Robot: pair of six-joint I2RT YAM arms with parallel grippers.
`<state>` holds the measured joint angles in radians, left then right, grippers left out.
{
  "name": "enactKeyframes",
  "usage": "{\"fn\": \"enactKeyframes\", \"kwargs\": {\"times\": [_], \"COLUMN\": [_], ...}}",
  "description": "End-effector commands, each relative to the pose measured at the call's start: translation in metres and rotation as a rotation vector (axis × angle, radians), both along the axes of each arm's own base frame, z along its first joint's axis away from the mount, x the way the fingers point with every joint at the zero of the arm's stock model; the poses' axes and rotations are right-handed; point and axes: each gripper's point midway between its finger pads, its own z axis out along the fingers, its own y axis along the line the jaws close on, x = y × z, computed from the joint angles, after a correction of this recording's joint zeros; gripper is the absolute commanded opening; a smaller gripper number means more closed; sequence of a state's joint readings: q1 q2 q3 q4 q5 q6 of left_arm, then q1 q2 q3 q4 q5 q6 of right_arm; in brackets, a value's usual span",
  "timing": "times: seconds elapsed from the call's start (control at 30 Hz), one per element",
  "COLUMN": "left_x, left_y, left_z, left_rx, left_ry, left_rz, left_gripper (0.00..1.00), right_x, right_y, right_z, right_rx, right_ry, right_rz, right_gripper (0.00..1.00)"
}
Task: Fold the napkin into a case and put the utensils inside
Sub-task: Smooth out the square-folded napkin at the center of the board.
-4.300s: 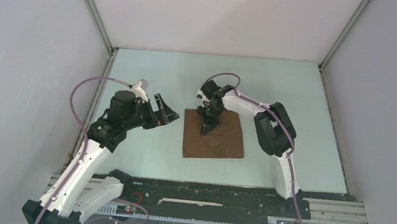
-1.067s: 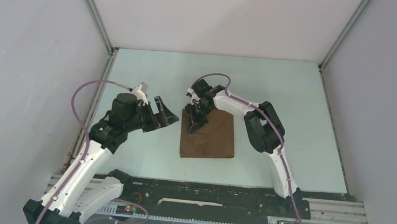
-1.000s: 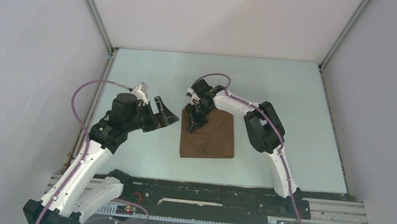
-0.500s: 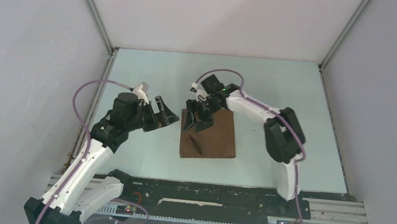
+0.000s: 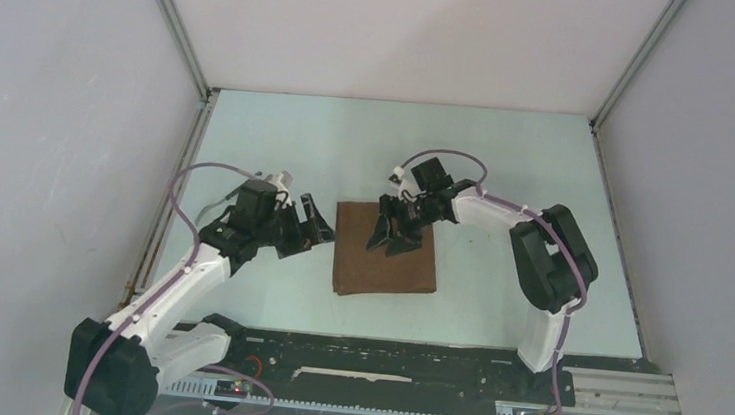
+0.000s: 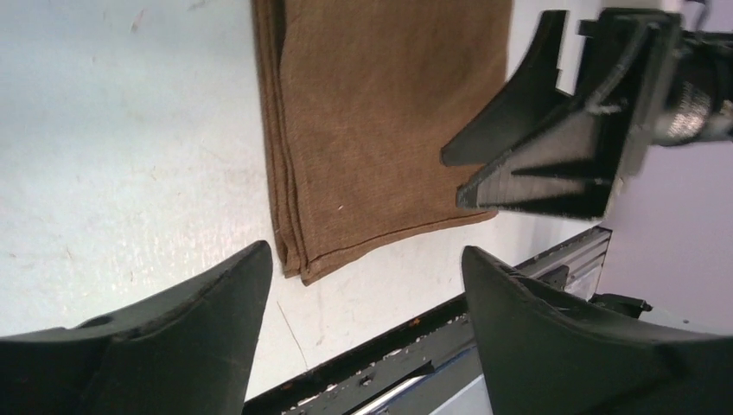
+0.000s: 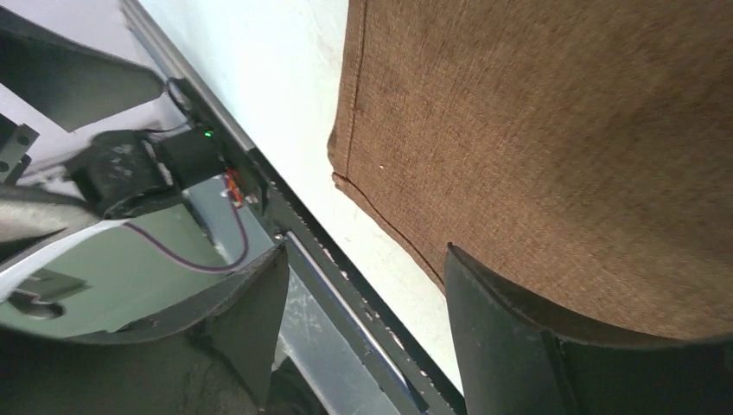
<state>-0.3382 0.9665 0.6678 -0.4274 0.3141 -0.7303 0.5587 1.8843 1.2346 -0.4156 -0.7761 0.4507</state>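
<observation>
- My right pincer (image 5: 393, 238): jaws spread, empty, over the far part of the napkin (image 5: 385, 269).
- My left pincer (image 5: 313, 231): also spread, empty, just beside its left edge.
- Napkin: flat on the table (image 5: 508, 160), folded into a layered rectangle.
- Coarse brown weave, stitched hem. Probably light, limp, not slippery.
- I'd pinch a top-layer corner, not mid-cloth.

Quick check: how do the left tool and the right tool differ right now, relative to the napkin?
The left tool sits over bare table, just beside the napkin's left edge; the right tool is over the napkin's far half. The left tool points sideways toward the cloth; the right tool angles down and back toward the near edge. Shared: both are open, and neither holds anything.
</observation>
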Motion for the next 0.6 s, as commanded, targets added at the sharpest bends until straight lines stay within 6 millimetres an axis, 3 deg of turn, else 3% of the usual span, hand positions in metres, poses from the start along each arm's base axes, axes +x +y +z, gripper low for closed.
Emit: {"fn": "enactKeyframes", "kwargs": {"times": [0.0, 0.07, 0.27, 0.33, 0.57], "left_x": [-0.001, -0.005, -0.004, -0.005, -0.022], "left_y": [-0.009, -0.014, -0.024, -0.026, -0.045], "left_z": [-0.022, -0.036, -0.070, -0.079, -0.081], "left_rx": [-0.013, 0.006, 0.112, 0.141, 0.163], "left_ry": [0.036, 0.081, 0.161, 0.179, 0.176], "left_rz": [-0.036, -0.063, -0.098, -0.099, -0.126], "left_gripper": [0.80, 0.70, 0.71, 0.67, 0.50], "right_x": [-0.002, -0.008, -0.027, -0.034, -0.049], "right_y": [0.011, -0.001, -0.035, -0.046, -0.068], "right_z": [0.000, -0.007, -0.001, -0.001, -0.001], "right_rx": [-0.073, -0.129, -0.179, -0.182, -0.197], "right_ry": [-0.130, -0.156, -0.193, -0.192, -0.201], "right_rz": [0.013, 0.007, -0.027, -0.042, -0.075], "right_gripper": [0.72, 0.70, 0.67, 0.67, 0.66]}}
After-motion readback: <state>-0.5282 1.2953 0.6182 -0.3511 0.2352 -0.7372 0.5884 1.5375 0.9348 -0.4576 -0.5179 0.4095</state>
